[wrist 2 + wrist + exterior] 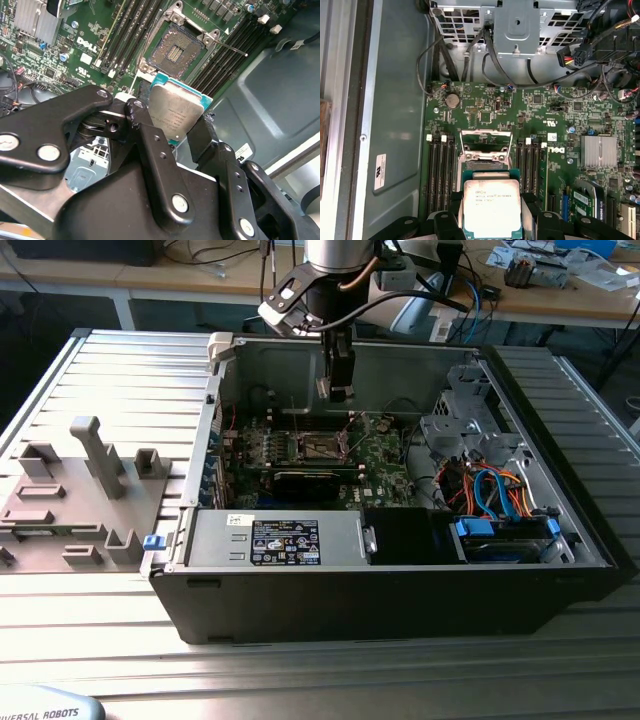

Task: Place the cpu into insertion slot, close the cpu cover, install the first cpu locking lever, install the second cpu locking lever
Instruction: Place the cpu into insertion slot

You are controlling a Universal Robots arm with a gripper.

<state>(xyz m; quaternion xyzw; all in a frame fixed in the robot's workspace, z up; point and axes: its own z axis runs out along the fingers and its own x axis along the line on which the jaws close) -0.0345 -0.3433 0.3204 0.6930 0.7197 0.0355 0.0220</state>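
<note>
My gripper (336, 390) hangs inside the open computer case (400, 590), above the motherboard. It is shut on the cpu (176, 114), a thin silvery square plate on a teal-edged board, held by two opposite edges between the black fingers (150, 135). The insertion slot (179, 47) lies uncovered on the board a short way from the cpu, its dark contact field ringed by a silvery frame. A thin metal lever (231, 48) sticks out beside it. In the first wrist view the cpu (491, 207) sits just short of the insertion slot (484, 150). The slot (322, 447) is below the gripper.
Black memory slots (440, 170) flank the socket on both sides. A finned heatsink (599, 150) sits on the board. The power supply (285, 540) and a drive bay with blue and orange cables (490, 490) fill the case front. A grey fixture tray (80, 490) lies at the exterior view's left.
</note>
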